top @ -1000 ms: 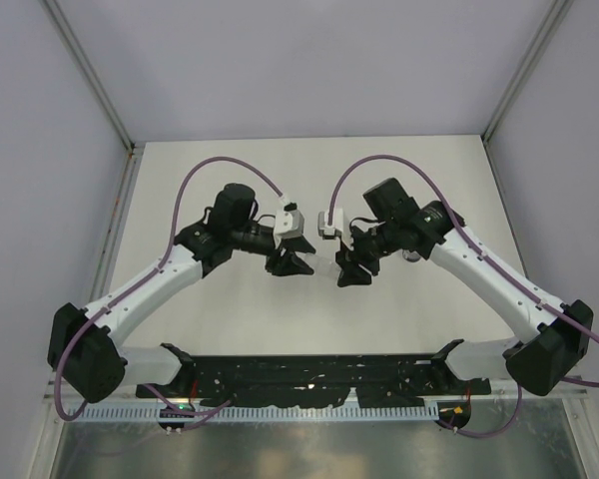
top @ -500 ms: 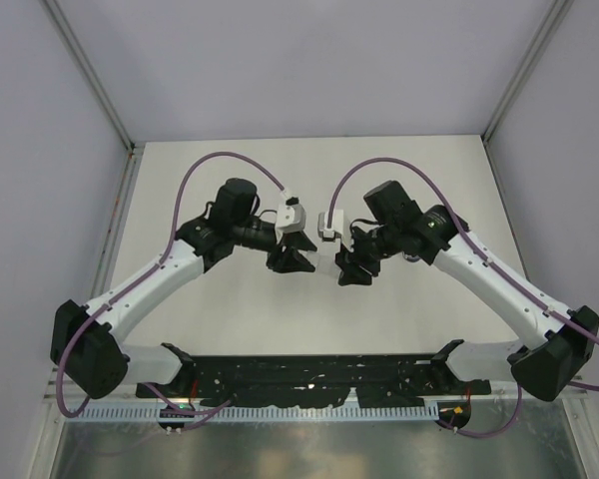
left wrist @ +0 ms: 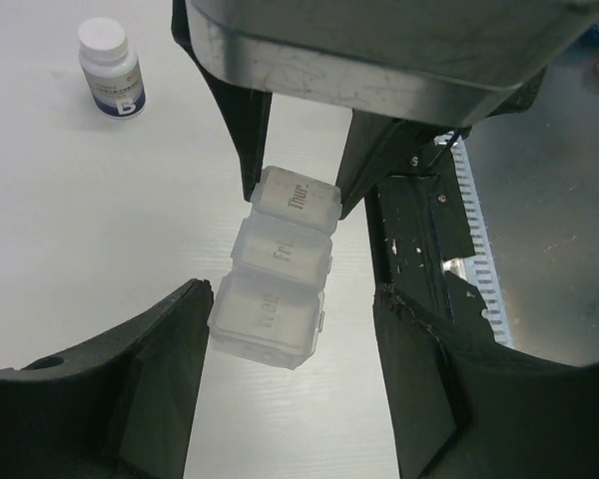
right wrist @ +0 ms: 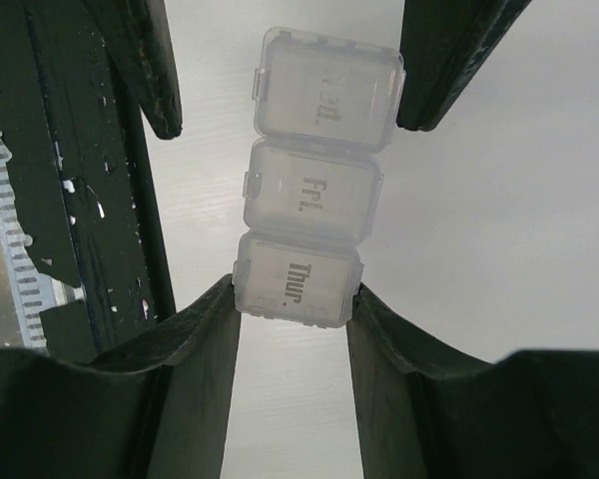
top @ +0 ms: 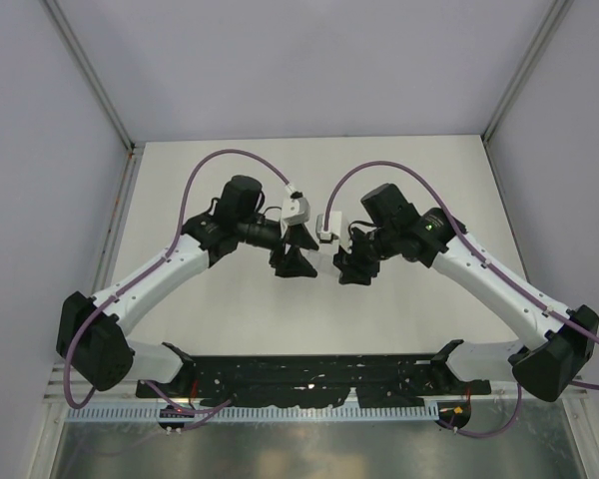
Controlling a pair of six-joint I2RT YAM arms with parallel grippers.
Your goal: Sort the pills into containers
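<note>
A clear pill box (right wrist: 314, 190) of three compartments marked Thur., Fri. and Wed. hangs above the table between my grippers. My right gripper (right wrist: 295, 289) is shut on its Thur. end. My left gripper (left wrist: 290, 299) is open around the Wed. end (left wrist: 270, 314), which sits close to the left finger (left wrist: 170, 339) with a gap to the other finger. In the top view the left gripper (top: 295, 261) and right gripper (top: 351, 269) face each other at mid-table. A white-capped bottle (left wrist: 110, 68) stands on the table beyond. No orange pills show.
A black frame with a white toothed strip (top: 299, 379) runs along the near table edge, also in the left wrist view (left wrist: 439, 239). Grey walls (top: 40, 150) close in the table at both sides and the back.
My left gripper has edged right toward the right gripper and turned, so its jaws now stand around the box's free end. The right gripper still holds the box and has barely moved.
</note>
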